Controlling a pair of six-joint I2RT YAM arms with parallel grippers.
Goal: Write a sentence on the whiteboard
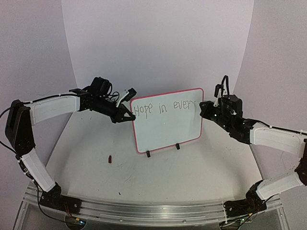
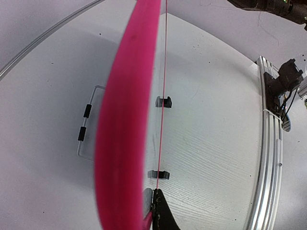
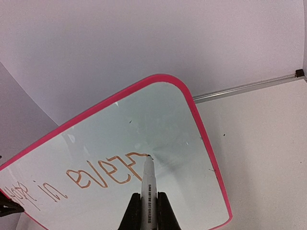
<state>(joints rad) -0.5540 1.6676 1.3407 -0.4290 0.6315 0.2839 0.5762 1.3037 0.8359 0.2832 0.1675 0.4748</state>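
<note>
- Left gripper (image 1: pixel 129 116) is clamping the upper-left rim of the whiteboard (image 1: pixel 168 129). We're treating it as the brace.
- Whiteboard is standing on its two black feet mid-table, well apart from a small dark bit (image 1: pixel 111 159) lying to its left.
- The sentence (image 1: pixel 165 106) is reading "Hope in ever" along the top, with blank space below.
- Right gripper (image 1: pixel 205 108) is squeezing the marker (image 3: pixel 147 184), its tip touching the board at the last letter.
- We're advising light, steady tip pressure so the board isn't tipping back, then lifting clear before the next row.
</note>
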